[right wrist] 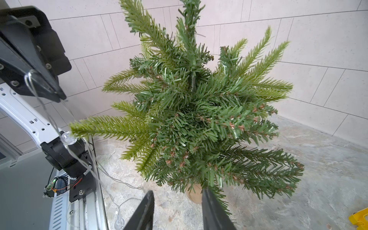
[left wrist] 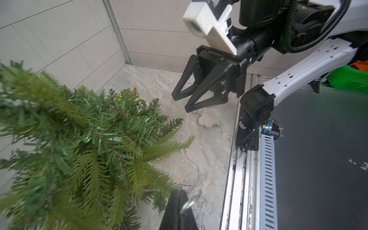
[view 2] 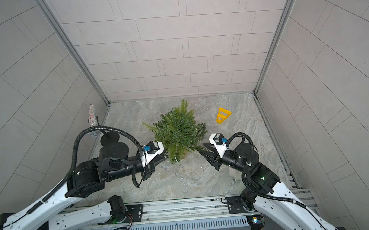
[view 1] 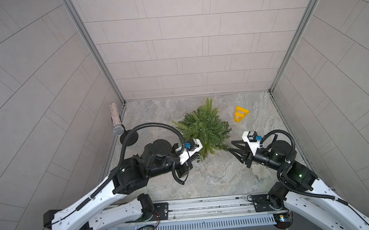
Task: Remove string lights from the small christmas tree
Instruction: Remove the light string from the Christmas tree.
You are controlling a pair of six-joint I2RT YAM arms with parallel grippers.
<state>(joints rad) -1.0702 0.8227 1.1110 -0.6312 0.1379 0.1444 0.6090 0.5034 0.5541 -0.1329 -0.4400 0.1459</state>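
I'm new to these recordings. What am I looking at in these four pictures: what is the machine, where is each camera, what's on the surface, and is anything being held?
It is a two-armed robot at a table, each arm ending in a two-fingered gripper. Both top views look down from overhead, side by side. The other two pictures come from a camera on each wrist. On the marble-look tabletop are the small christmas tree, a yellow plastic triangle, a glittery microphone on a stand, and a fluffy white pom-pom. The left gripper is shut on the string lights, a thin wire with clear bulbs that hangs from it toward the tabletop. The right gripper is open and empty, beside the tree.
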